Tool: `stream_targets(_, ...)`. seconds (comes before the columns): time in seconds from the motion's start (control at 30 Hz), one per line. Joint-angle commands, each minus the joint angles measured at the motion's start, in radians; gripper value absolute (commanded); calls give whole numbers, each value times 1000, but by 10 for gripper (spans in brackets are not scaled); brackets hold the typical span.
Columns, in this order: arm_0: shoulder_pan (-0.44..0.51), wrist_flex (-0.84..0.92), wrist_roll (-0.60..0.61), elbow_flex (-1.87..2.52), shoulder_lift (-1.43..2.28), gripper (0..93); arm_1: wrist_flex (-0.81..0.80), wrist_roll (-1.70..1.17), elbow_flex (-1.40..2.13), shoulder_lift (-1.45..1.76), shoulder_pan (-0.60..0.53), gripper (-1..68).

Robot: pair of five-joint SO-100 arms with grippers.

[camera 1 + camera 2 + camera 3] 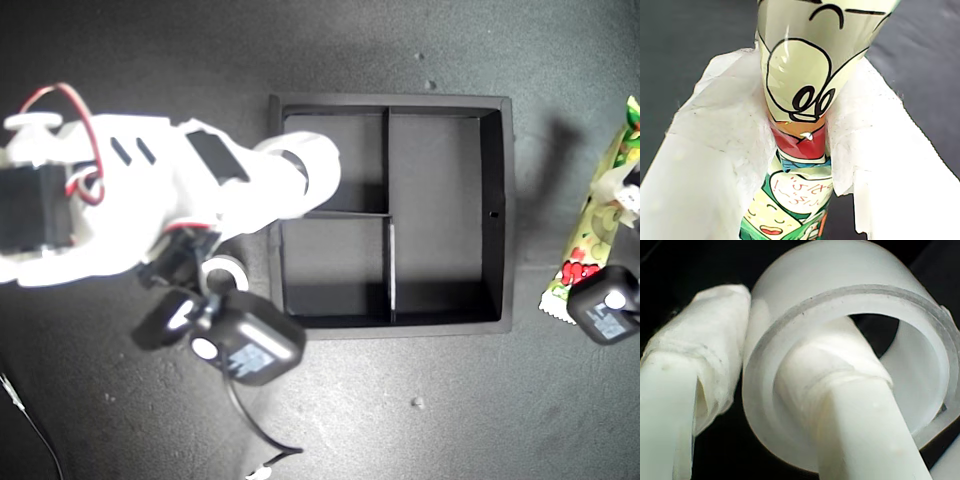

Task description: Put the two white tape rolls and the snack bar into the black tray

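two grips hold: my second gripper (747, 390) pinches one white ring-shaped tape roll (305, 165) over the matte black divided tray (497, 215); my first gripper (800, 150) clamps the glossy green-and-white snack bar (800, 75). lower the roll into a small compartment before releasing.

dark table (420, 420) | black tray (505, 210) | tape roll (222, 270) | snack bar (590, 220)

I count two white tape rolls, one (312, 165) held over the tray, another (222, 272) on the mat; one snack bar (600, 215); one black tray (505, 210) with three compartments, two small and one long; two arms of mine.
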Motion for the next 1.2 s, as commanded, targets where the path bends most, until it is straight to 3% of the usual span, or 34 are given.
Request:
stream_targets(0.0, -28, 34, 11, -121, -67, 5, -69, 140, -95, 32, 26, -3)
stream_targets(0.33, -17, 63, -15, -118, -86, 3, -584, 132, 72, 20, 25, -5)
stream_targets(0.47, -5, 58, -5, -149, -110, 5, -448, -141, -106, -167, 12, -5)
stream_targets(0.9, 23, 107, -12, -302, -259, 11, -508, -676, -120, -229, -51, -4)
stream_targets(1.03, 23, 110, -23, -268, -233, 11, -468, -465, -212, -229, -41, -5)
stream_targets(1.17, 21, 110, -26, -230, -204, 11, -405, 121, -264, -215, -32, -6)
